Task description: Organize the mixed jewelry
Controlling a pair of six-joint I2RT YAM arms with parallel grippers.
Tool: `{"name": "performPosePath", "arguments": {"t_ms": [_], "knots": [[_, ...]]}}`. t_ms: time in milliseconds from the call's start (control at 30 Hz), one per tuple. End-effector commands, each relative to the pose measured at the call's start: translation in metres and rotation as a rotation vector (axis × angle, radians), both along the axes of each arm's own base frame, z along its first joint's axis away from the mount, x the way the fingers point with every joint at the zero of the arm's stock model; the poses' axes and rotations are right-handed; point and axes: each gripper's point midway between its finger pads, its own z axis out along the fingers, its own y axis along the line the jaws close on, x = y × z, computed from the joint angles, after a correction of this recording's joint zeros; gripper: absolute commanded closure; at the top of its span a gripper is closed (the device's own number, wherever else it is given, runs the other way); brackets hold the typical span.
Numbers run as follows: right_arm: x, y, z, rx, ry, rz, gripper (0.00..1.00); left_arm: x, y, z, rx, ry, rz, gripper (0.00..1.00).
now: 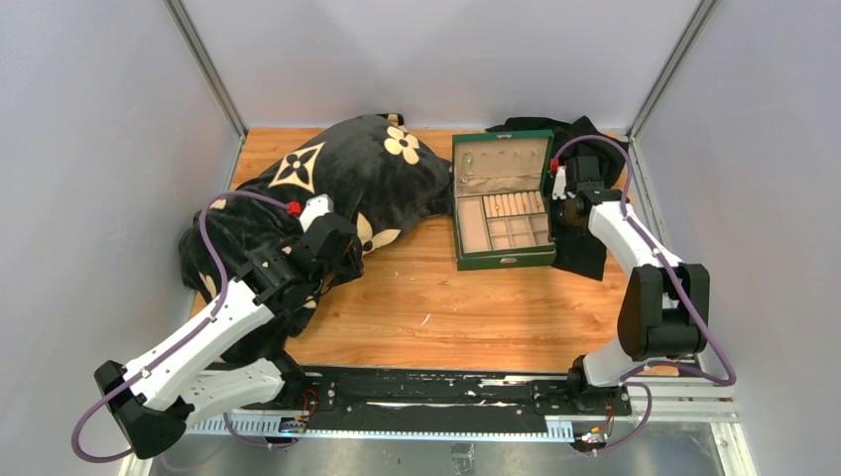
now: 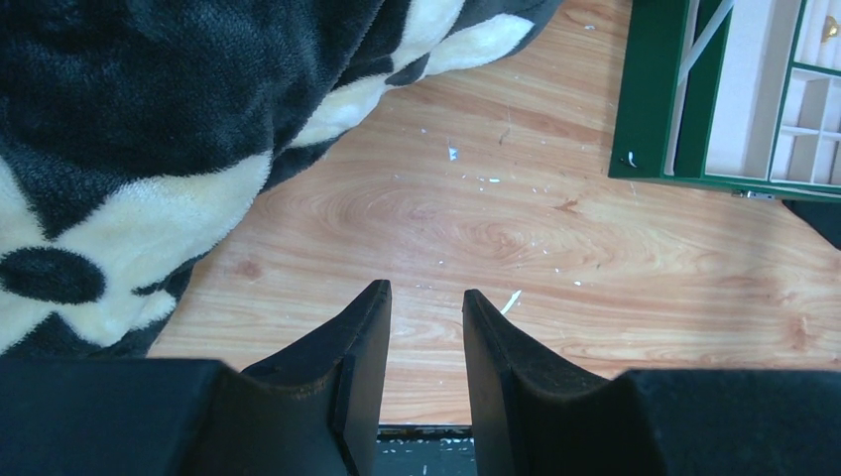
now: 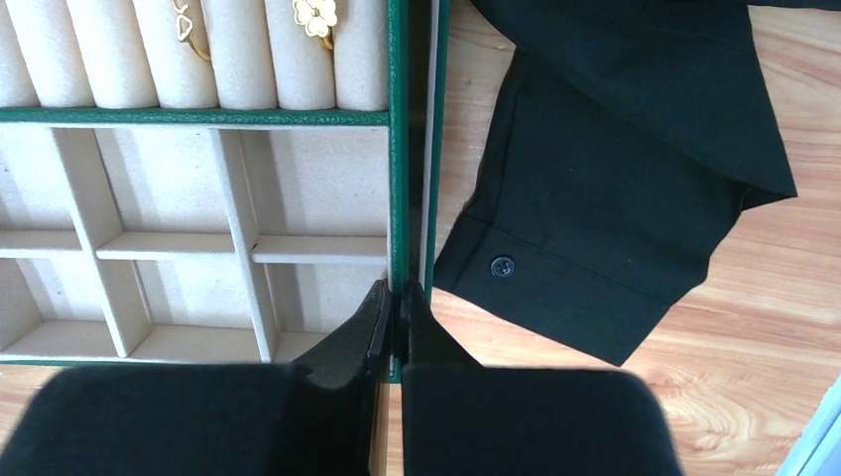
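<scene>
The green box (image 1: 503, 260) stands open at the back right, with a green tray (image 3: 395, 178) of beige compartments inside it. Two small gold-coloured pieces sit in the tray's ring rolls: a flower-shaped one (image 3: 315, 15) and a thin one (image 3: 184, 25). One gold piece also shows in the left wrist view (image 2: 831, 30). The silvery cluster shows in the box's open lid. My right gripper (image 3: 397, 290) is shut on the tray's right wall, at the box's right side (image 1: 563, 193). My left gripper (image 2: 426, 293) is open and empty above bare wood, beside the blanket (image 1: 342, 256).
A black plush blanket with cream flower patterns (image 1: 337, 178) covers the back left of the wooden table (image 1: 446, 307). A black garment with a button (image 3: 615, 169) lies right of the box. Small white specks dot the wood (image 2: 511, 300).
</scene>
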Motion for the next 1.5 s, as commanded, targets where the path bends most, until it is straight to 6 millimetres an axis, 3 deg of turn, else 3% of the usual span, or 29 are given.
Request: {"name": "performPosePath", "arguments": {"t_ms": [0,300,633,800,1133,1467], "knots": [[0.024,0.002,0.007,0.028,-0.045,-0.040,1.00,0.005,-0.002,0.002,-0.002,-0.012,-0.006,0.62],[0.023,-0.003,-0.004,-0.011,-0.026,-0.044,1.00,0.007,-0.004,0.001,-0.005,-0.011,-0.002,0.62],[0.010,-0.005,0.003,-0.017,-0.038,-0.040,1.00,0.009,-0.004,-0.002,-0.003,-0.007,0.001,0.62],[0.014,-0.007,-0.001,-0.030,-0.039,-0.049,1.00,0.009,-0.005,-0.002,-0.005,-0.006,-0.004,0.62],[0.015,0.014,-0.009,0.013,0.011,0.063,1.00,0.008,-0.003,-0.004,-0.004,-0.004,0.001,0.62],[0.007,0.021,-0.011,0.016,-0.017,0.095,1.00,0.009,-0.002,-0.005,-0.002,-0.002,0.002,0.62]]}}
